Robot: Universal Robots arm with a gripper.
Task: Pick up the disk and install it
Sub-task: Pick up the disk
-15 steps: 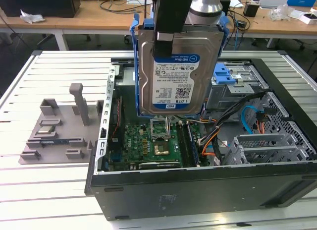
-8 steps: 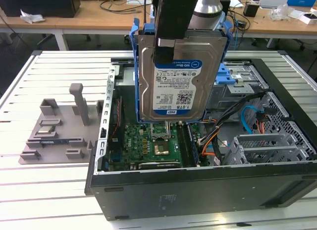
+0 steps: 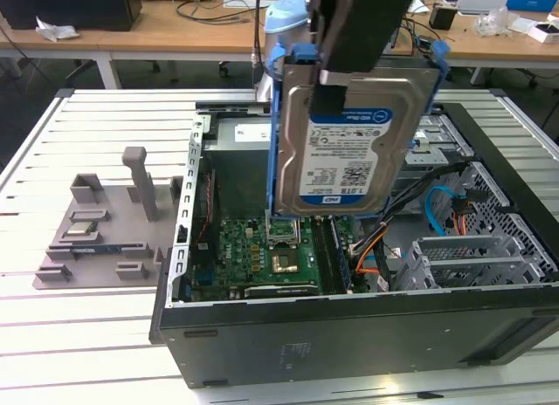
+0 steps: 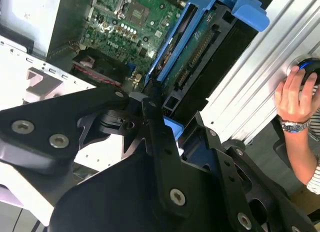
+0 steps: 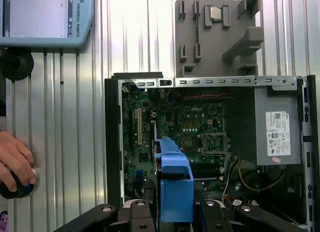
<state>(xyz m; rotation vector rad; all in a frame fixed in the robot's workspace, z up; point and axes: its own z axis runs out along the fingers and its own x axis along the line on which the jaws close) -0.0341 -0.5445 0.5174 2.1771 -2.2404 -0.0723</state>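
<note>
Gripper (image 3: 342,78) was clamped on the disk (image 3: 349,143), pinching its top end between the blue rails. The disk hung upright, label toward the exterior camera, in the air above the open case (image 3: 349,357), roughly over the motherboard (image 3: 253,248). Not in a bay yet.

Risks, my read:
- I gripped one end only, so any swing could let the disk pivot or slip. A drop would land on the motherboard (image 3: 286,264).
- The drive cage (image 3: 472,261), at the exterior view's right, had a blue cable (image 3: 434,209) just beside it. That could snag a rail going in.
- Rails off-square to the cage would jam.

A person's hand (image 5: 15,164) rested on a button (image 5: 15,191) on the table, near the case.
</note>
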